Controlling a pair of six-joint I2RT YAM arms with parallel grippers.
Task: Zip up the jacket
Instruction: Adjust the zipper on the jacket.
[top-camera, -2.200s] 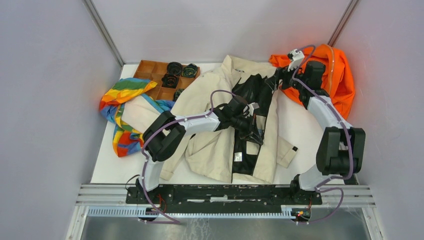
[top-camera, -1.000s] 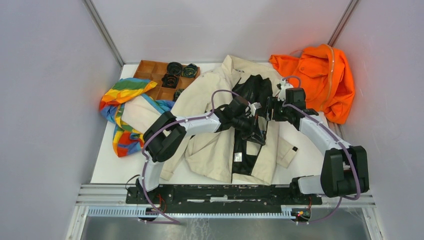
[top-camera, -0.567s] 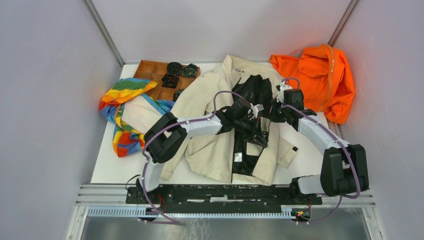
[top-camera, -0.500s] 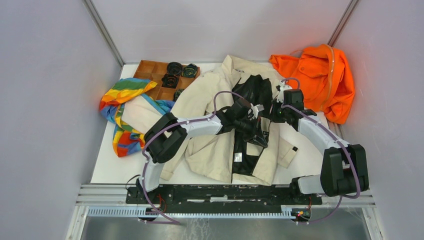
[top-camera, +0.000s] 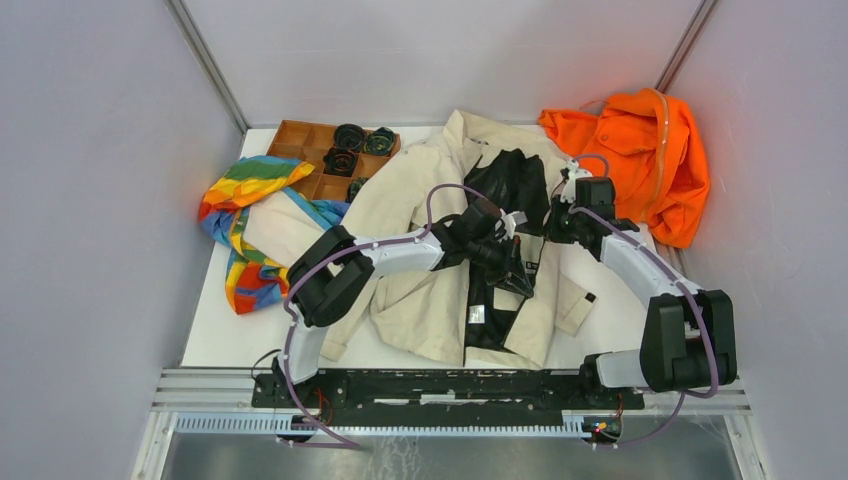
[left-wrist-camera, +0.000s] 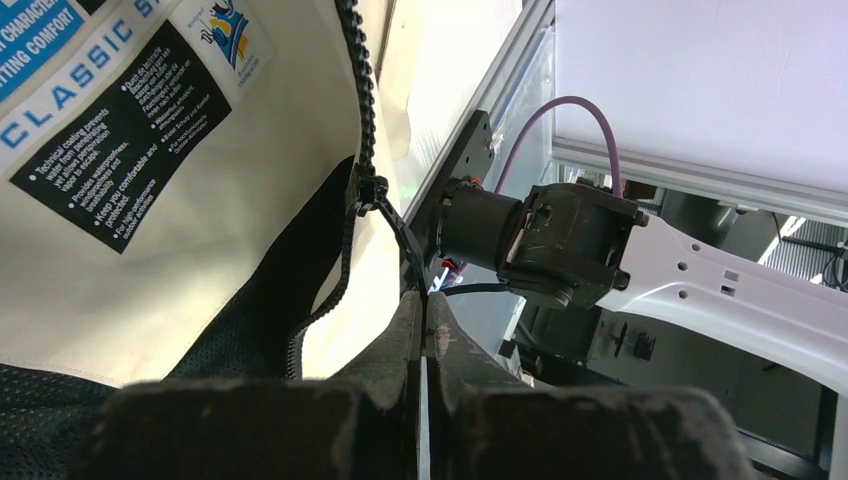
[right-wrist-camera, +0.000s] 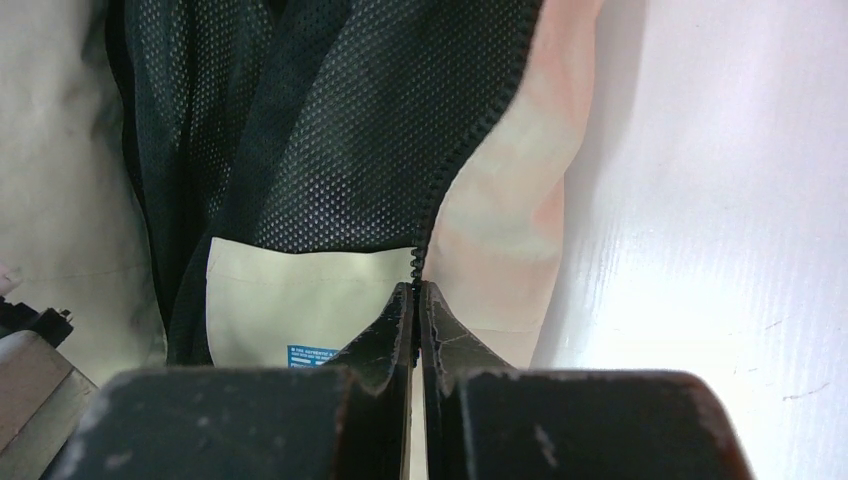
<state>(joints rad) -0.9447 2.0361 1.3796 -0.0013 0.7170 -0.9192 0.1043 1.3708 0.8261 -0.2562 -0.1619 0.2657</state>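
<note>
The beige jacket (top-camera: 420, 300) lies open in the middle of the white table (top-camera: 215, 335), collar toward the far wall, with its black mesh lining (right-wrist-camera: 350, 130) showing. The left gripper (left-wrist-camera: 422, 312) has its fingers pressed together on the black zipper pull (left-wrist-camera: 398, 232), which hangs from the slider on one row of teeth. The right gripper (right-wrist-camera: 416, 292) pinches the same zipper edge (right-wrist-camera: 470, 160) farther up, just beside a pale label (right-wrist-camera: 290, 300) whose blue print is partly cut off by a finger. In the top view both grippers' fingertips are hard to make out against the dark lining. One sleeve end lies near the front edge of the table.
</note>
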